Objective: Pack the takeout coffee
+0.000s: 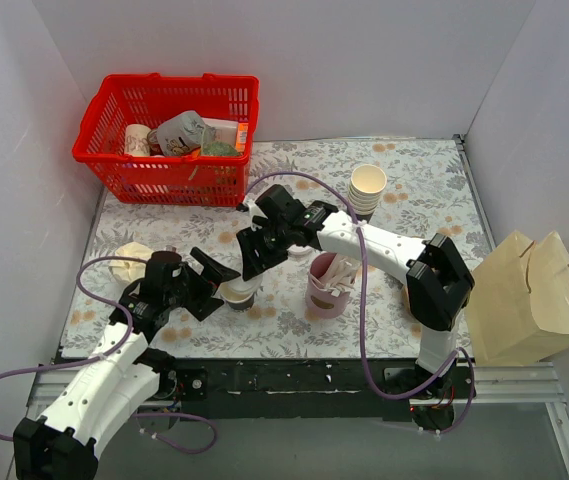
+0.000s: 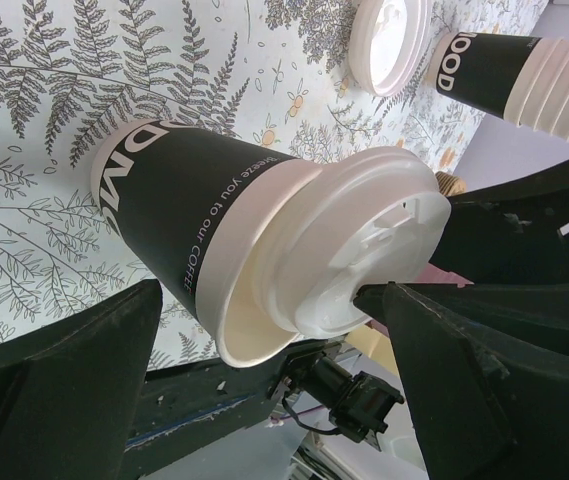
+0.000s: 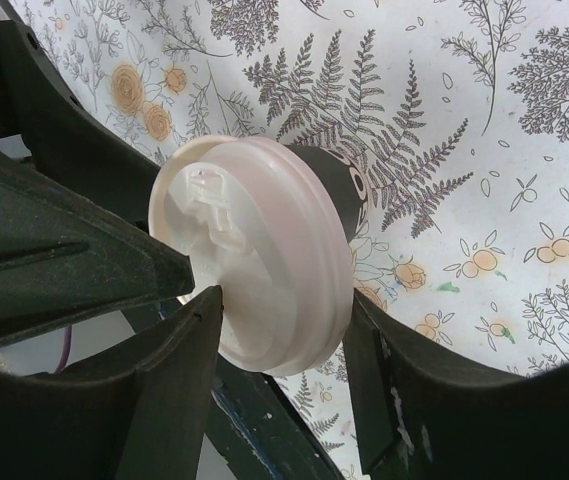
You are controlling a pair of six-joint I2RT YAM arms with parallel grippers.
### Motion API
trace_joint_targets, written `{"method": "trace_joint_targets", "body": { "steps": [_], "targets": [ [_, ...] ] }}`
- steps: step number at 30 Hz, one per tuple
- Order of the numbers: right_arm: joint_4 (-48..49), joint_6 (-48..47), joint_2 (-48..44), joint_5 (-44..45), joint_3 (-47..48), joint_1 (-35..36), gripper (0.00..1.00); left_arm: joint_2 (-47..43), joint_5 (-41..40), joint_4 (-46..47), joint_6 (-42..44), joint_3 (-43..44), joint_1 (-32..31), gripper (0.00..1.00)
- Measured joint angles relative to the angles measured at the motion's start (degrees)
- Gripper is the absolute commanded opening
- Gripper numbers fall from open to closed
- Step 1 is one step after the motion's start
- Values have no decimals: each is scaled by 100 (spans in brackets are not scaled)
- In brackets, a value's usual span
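- One takeout coffee (image 1: 236,295) stands near the tabletop's (image 1: 424,200) front edge, its lid (image 3: 264,240) askew.
- Right gripper (image 3: 279,310) pinches that lid.
- Left gripper (image 2: 269,300) is spread wide around the cup, gripping nothing.
- One cream cup stack (image 1: 367,190) and one red basket (image 1: 164,180).

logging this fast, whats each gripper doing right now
left gripper: open around the dark coffee cup
right gripper: closed on the white lid

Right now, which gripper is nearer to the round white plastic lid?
Right. The right gripper grips the round white plastic lid by its rim; the left gripper stands open, flanking the dark brown paper cup.
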Motion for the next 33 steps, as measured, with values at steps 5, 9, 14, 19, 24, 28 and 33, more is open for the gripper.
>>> {"method": "trace_joint_targets", "body": {
  "steps": [5,9,14,19,24,28,33],
  "targets": [
    [-31,-11,52,15,39,31,61,-138,0,-7,-46,-94,0,91],
    [-42,-17,52,13,39,59,62,-267,0,-15,-111,-238,0,91],
    [-28,-20,52,-109,39,79,63,-431,-22,-48,-195,-295,0,91],
    [2,-46,52,-227,39,111,64,-457,-26,-44,-247,-299,0,91],
    [0,-114,52,-286,39,164,67,-496,-42,-59,-302,-306,0,88],
    [0,-133,52,-284,39,195,68,-603,-50,-59,-343,-334,0,88],
    [-2,-151,52,-238,39,223,68,-651,-107,-116,-363,-339,0,87]
  ]
}}
